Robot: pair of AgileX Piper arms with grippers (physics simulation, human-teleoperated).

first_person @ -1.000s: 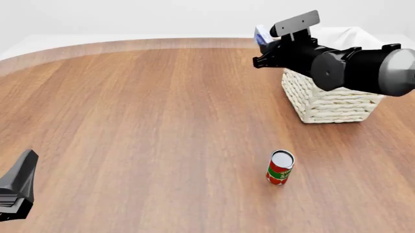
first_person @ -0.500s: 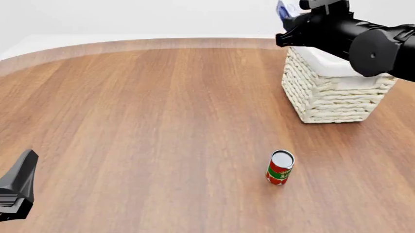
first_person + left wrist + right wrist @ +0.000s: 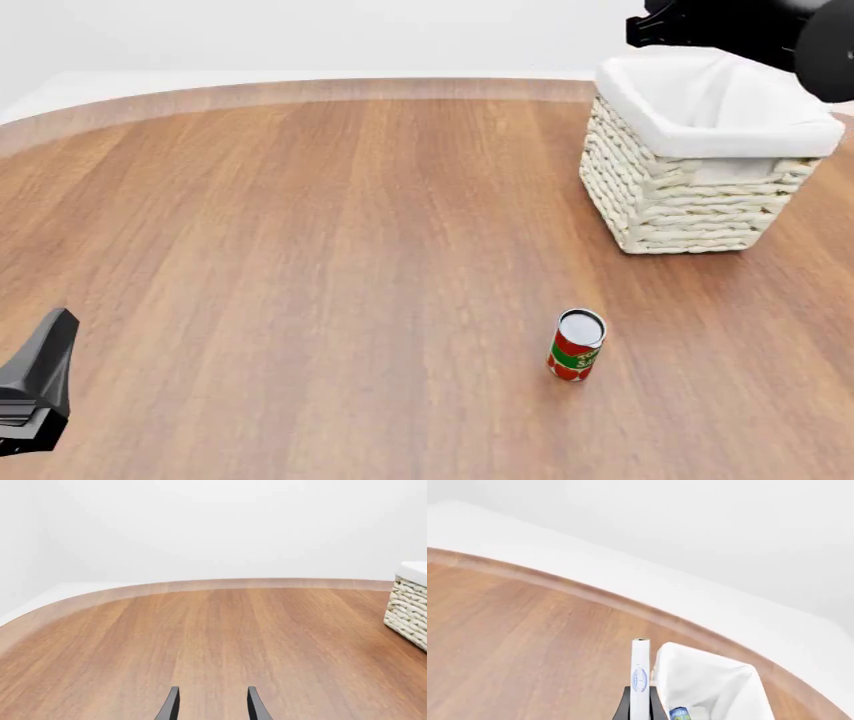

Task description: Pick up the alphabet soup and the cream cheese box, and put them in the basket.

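Observation:
My right gripper (image 3: 640,707) is shut on the cream cheese box (image 3: 640,672), a thin white box with a blue mark, seen edge-on. It hangs high, beside the far rim of the basket (image 3: 714,687). In the front view the basket (image 3: 687,205) stands at the right and my right arm (image 3: 747,22) is above its far rim, with the fingertips and the box cut off by the top edge. A bit of blue and yellow label (image 3: 679,712) shows inside the liner; I cannot tell whether it is the alphabet soup. My left gripper (image 3: 212,707) is open and empty, low at the near left (image 3: 34,390).
A red and green can (image 3: 577,345) stands upright on the wooden table (image 3: 294,250), nearer than the basket. The table's curved far edge (image 3: 267,92) runs along the back. The basket's corner also shows in the left wrist view (image 3: 408,605).
My right arm has risen and moved right with the cream cheese box, from beside the basket's left rim to above it; the box has left the front view. The left arm has not moved.

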